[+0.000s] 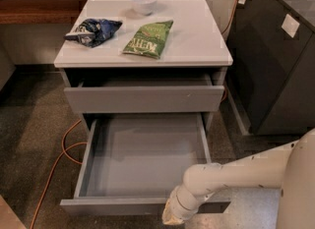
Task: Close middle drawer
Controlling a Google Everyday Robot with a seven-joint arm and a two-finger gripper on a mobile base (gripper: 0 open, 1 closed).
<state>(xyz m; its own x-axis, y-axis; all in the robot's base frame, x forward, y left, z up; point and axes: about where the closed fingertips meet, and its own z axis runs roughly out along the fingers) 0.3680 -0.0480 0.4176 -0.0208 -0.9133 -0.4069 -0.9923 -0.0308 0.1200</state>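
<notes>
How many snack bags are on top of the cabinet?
2, none hidden: a blue chip bag on the left, a green chip bag in the middle. The robot's hand is at the front of the open middle drawer.

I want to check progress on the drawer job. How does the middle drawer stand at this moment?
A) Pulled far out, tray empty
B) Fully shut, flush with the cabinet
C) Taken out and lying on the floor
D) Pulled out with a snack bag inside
A: the middle drawer is pulled far out and its grey tray is bare. The gripper is at its front panel, and the green bag and blue bag lie on the cabinet top.
</notes>
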